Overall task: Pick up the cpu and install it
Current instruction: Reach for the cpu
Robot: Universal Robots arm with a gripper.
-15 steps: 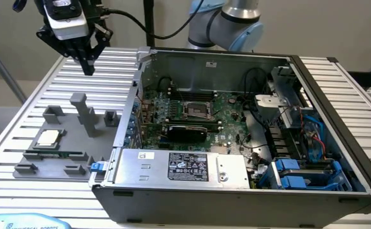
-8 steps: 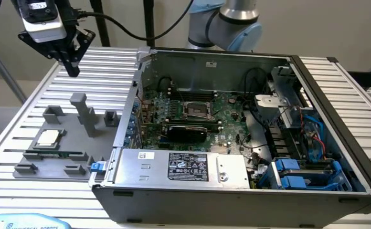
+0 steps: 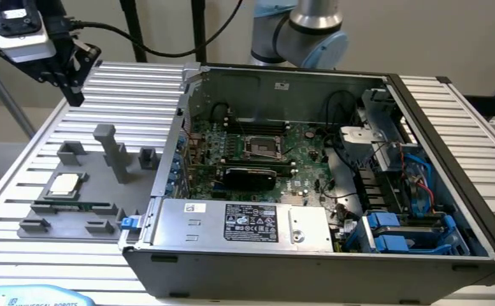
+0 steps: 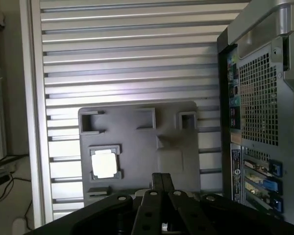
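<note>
The end effector (image 3: 76, 95) hangs empty with its fingers pinched together, well apart from the grey fixture plate (image 3: 137, 191). The cpu (image 3: 64, 184) sits in a recess on that plate. Beside the plate, the exterior view reveals the open computer case's motherboard (image 3: 302, 156), and the wrist view its rear port panel (image 4: 255, 166).

Shiny metal cpu (image 3: 64, 185), matt plastic fixture (image 3: 101, 194).

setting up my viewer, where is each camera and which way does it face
Exterior view: off the arm, raised, looking down into the open computer case and onto the grey fixture plate; shows the arm's joint and the shut gripper over the slatted table.
Wrist view: on the wrist, looking down past the gripper at the fixture plate and the case's rear panel.
Shared: the cpu seated in the plate, the plate, the case, the table.
</note>
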